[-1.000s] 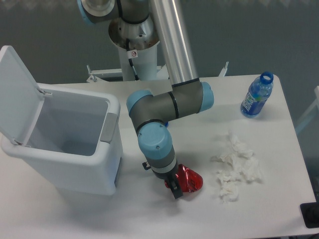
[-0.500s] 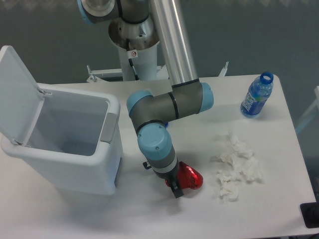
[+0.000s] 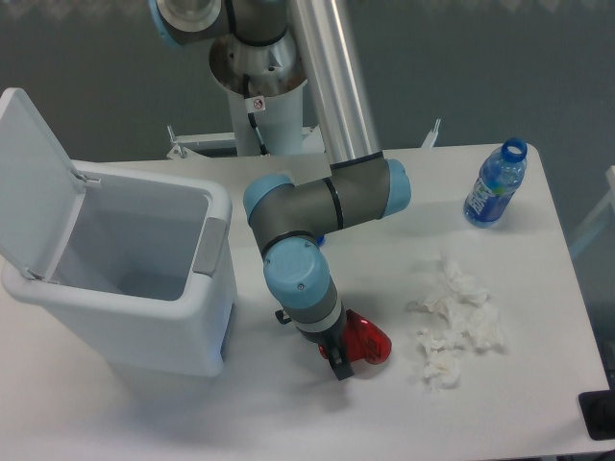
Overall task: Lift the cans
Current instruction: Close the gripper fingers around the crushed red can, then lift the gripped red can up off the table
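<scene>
1. A white table (image 3: 288, 423) fills the lower frame, with the arm (image 3: 327, 197) reaching down from the top centre to just below the middle.
2. At left stands an open white bin (image 3: 183, 331), lid tipped back, nothing visible inside. In my judgement it is the likely drop point, though nothing blocks the way to it but its own near wall.
3. Crumpled white tissues (image 3: 459, 322) lie right of centre, near the can but apart from it; a blue-labelled bottle (image 3: 495, 187) stands upright at the upper right, well clear.
4. The gripper (image 3: 338, 357) sits low at the lower centre, its jaws open beside the crushed red can (image 3: 367, 340), which rests against the table.
5. Over the past second the can has barely moved beside the fingers, suggesting the squeeze has yet to begin. The grasp is not yet made, so closing the jaws seems next, though a slick, dented can could slip.
</scene>
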Robot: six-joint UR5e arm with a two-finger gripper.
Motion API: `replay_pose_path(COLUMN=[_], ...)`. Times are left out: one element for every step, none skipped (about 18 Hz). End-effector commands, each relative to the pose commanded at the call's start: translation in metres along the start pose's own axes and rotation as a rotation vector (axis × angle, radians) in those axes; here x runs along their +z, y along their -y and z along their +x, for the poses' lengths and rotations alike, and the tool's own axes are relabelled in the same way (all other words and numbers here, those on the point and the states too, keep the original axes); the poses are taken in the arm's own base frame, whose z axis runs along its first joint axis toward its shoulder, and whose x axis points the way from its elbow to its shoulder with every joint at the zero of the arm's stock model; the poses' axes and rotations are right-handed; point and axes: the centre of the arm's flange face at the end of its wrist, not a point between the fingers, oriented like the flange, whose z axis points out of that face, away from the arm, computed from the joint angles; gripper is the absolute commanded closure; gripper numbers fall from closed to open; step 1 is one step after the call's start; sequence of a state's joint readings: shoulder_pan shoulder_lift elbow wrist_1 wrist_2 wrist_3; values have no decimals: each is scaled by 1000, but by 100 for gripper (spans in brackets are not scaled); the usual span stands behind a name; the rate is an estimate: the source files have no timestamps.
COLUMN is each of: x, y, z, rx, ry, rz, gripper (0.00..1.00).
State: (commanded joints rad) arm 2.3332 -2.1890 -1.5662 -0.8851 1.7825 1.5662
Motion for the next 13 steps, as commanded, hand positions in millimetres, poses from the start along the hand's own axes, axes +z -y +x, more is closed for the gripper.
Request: replay_pose_path(x=[-1,0,-1,-2,-2,-3,-4,-4,-5,-5,-5,-4,-4], y=[0,0,0,-1,-1,-1,-1,-1,-1,-1,-2,-3,-3], z=[0,0,0,-1,-1,-1,-1,-1,-2,-2,-2,-1,-1], rx=[0,0,0,-1,-1,-1,-3,-3,-3,-3,-3,-4,-4], ry=[0,0,1,3,3,4,6,6,7,8,8,5,5], rz=[-2,-2,-2,-2,-2,-2,-2,-2,-3,-3,-9,-17,-18], gripper=[14,14,14,15,15,17,21,24,29,30,31,32,33])
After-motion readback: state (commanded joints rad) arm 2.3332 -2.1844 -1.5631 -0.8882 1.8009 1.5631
